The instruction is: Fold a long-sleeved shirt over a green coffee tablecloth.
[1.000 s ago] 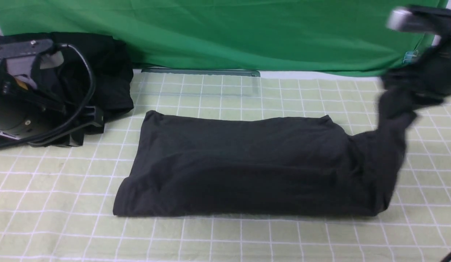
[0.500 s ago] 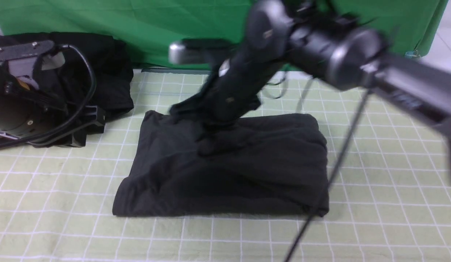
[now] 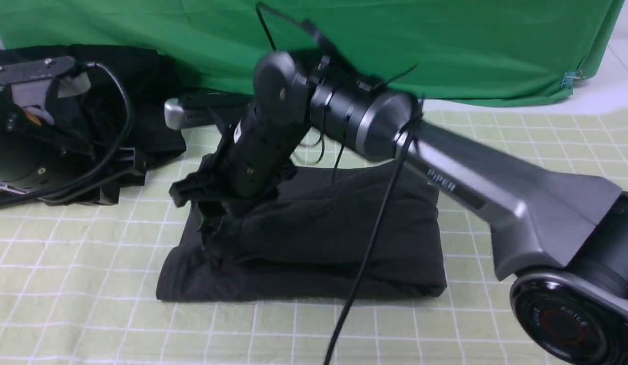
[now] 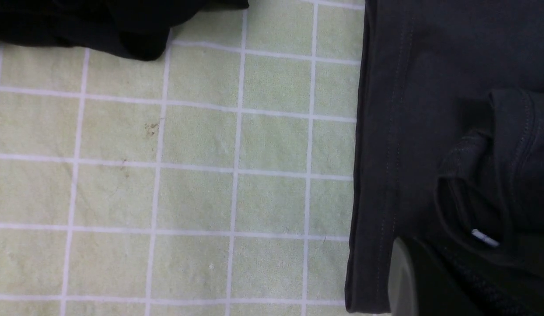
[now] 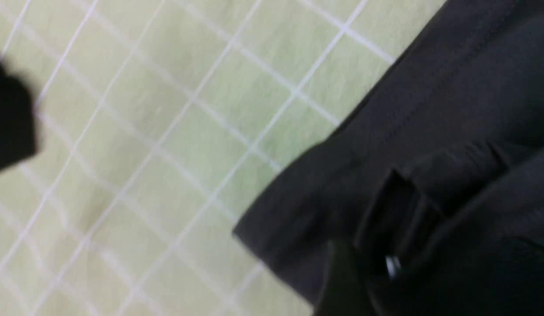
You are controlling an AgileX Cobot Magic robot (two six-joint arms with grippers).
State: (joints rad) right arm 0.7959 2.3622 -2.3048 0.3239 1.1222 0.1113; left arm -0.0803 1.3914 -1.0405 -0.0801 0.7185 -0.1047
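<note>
The long-sleeved shirt (image 3: 344, 238) lies as a dark charcoal folded bundle in the middle of the green coffee tablecloth (image 3: 80, 274). My right arm (image 3: 445, 172) reaches across it from the right. My right gripper (image 3: 205, 223) is a little above the shirt's left end, where the cloth bunches up under it. Blur and dark cloth hide how its jaws stand. The left wrist view shows the shirt's stitched edge (image 4: 386, 131) with a folded layer on top. My left gripper (image 3: 122, 172) hangs shut above the tablecloth at the far left, apart from the shirt.
A heap of black garments (image 3: 141, 101) lies at the back left, behind the left arm. A plain bright green cloth (image 3: 445, 45) hangs along the back, with a blue clip (image 3: 569, 78) at its right end. The right arm's cable (image 3: 364, 263) crosses the shirt.
My right arm swung from the far right across to the shirt's left end, carrying the raised right end over. The bundle is now shorter, doubled on itself. The left arm has not moved.
</note>
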